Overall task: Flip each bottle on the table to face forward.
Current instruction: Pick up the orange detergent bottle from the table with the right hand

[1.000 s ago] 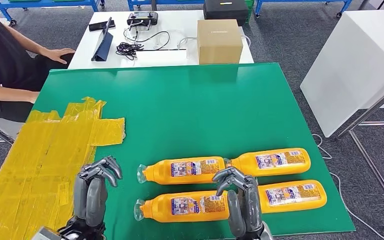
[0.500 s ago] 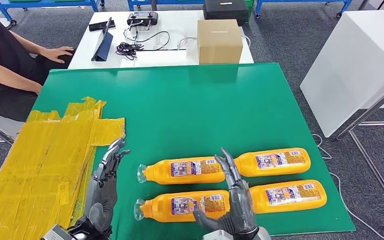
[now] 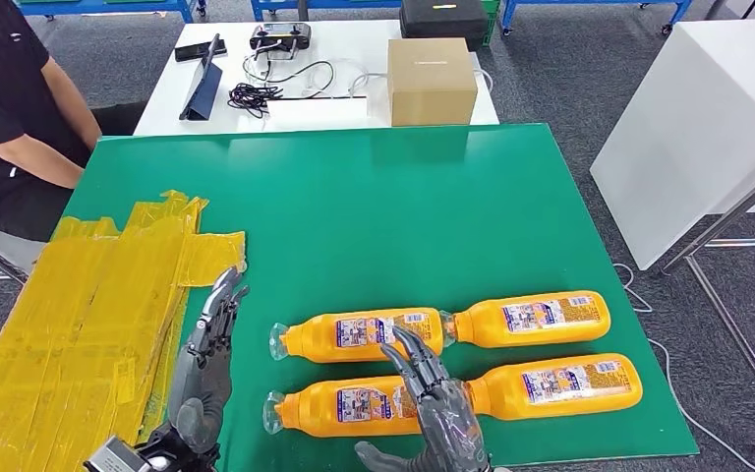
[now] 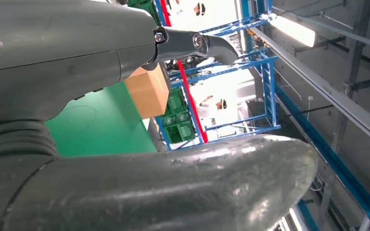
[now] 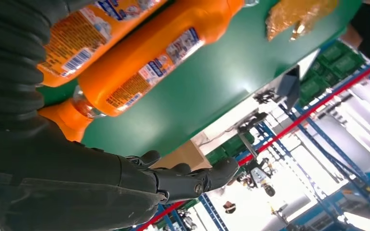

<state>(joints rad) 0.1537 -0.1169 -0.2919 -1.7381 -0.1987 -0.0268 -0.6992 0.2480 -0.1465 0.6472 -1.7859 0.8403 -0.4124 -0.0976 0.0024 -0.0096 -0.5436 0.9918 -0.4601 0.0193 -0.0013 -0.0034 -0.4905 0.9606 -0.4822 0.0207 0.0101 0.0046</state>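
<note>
- My right hand (image 3: 435, 418) is released, its fingers spread and stretched forward, hovering over the near-left bottle (image 3: 349, 405); whether the fingers actually touch that bottle I cannot tell.
- My left hand (image 3: 204, 369) is also released and holds nothing, its fingers straight and apart, standing over the green table (image 3: 374, 206) well to the left of that near-left bottle.
- Four orange bottles lie on their sides on the green table, in two rows of two, all near its front edge.
- The near-left bottle has its clear cap pointing left; the near-right bottle (image 3: 565, 384) lies just beside it to the right, its neck end close to my right hand's fingers.
- Behind the near-left bottle lies the far-left bottle (image 3: 359, 335), cap also to the left, and the far-right bottle (image 3: 531, 320) continues that row, the two meeting end to end.
- Every bottle shows a printed label with small text and a barcode facing up.
- Crumpled yellow tape (image 3: 88, 305) covers the table left of the near-left bottle, beyond my left hand.
- Far behind the bottles, a cardboard box (image 3: 431, 81) sits on a white table (image 3: 354, 108) with a tablet (image 3: 202, 84) and black cables (image 3: 256, 95).
- A person in a black shirt (image 3: 10, 108) sits at the far left corner of the green table.
</note>
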